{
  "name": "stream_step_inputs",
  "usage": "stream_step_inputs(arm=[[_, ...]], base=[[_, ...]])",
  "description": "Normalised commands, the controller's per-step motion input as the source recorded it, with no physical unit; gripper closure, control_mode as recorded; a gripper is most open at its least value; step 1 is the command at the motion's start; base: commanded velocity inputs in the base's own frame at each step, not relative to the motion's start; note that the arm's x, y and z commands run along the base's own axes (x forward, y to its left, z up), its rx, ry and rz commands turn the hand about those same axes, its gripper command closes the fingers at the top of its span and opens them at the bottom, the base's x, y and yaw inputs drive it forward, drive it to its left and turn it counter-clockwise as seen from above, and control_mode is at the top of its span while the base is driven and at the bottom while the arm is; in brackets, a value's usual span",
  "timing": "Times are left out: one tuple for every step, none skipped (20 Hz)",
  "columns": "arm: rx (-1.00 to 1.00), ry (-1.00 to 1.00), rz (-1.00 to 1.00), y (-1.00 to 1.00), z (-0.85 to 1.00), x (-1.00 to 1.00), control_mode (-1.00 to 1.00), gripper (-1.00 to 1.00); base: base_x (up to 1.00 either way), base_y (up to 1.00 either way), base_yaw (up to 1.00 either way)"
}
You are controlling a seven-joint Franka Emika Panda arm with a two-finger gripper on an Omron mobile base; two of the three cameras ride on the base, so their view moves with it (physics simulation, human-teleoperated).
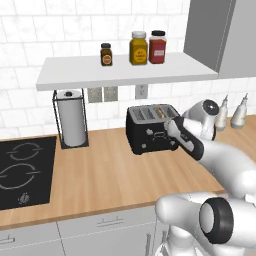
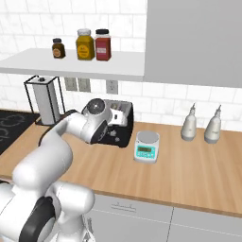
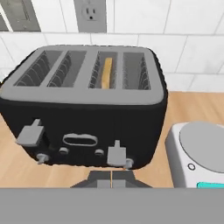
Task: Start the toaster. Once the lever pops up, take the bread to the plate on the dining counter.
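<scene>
The toaster (image 3: 83, 105) stands on the wooden worktop (image 1: 110, 175) against the tiled wall, with the bread (image 3: 106, 73) sunk deep in the third slot from the left in the hand view, only its tan edge showing. Two grey levers sit on the front: the left lever (image 3: 30, 133) rides higher, while the right lever (image 3: 116, 154), below the bread's pair of slots, sits low near the base. That suggests the toaster has been started and the toasting is under way, though this is a judgement from the lever's position alone. The pincer (image 3: 112, 178) is shut with its tips together, holding nothing, just under and in front of that low lever; whether it touches the lever cannot be told. A white kitchen scale (image 2: 146, 145) stands just beside the toaster. What is left, by this reading: wait for the lever to pop up, lift the slice out, and carry it to the plate on the dining counter.
</scene>
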Motion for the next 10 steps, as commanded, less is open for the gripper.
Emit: stream_step_inputs(arm=[[0.09,-0.01,-0.11,0.22,0.8,0.0,-1.0,1.0],[0.06,-0.09,-0.12,0.24,0.79,0.0,-1.0,1.0],[0.05,-0.12,-0.12,0.26,0.78,0.11,-1.0,1.0],[0.04,-0.12,-0.12,0.24,0.74,0.23,-1.0,1.0],[0.03,-0.09,-0.11,0.23,0.76,0.28,-1.0,1.0],[0.05,-0.05,-0.09,0.19,0.69,0.22,-1.0,1.0],[0.05,-0.05,-0.05,0.16,0.69,0.23,-1.0,1.0],[0.04,-0.05,-0.02,0.24,0.61,0.16,-1.0,1.0],[0.03,-0.02,0.0,0.13,0.34,0.14,-1.0,1.0],[0.02,0.0,0.0,0.0,0.1,0.05,-1.0,1.0]], base=[[0.0,0.0,0.0],[0.0,0.0,0.0],[0.0,0.0,0.0],[0.0,0.0,0.0],[0.0,0.0,0.0],[0.0,0.0,0.0],[0.0,0.0,0.0],[0.0,0.0,0.0],[0.0,0.0,0.0],[0.0,0.0,0.0]])
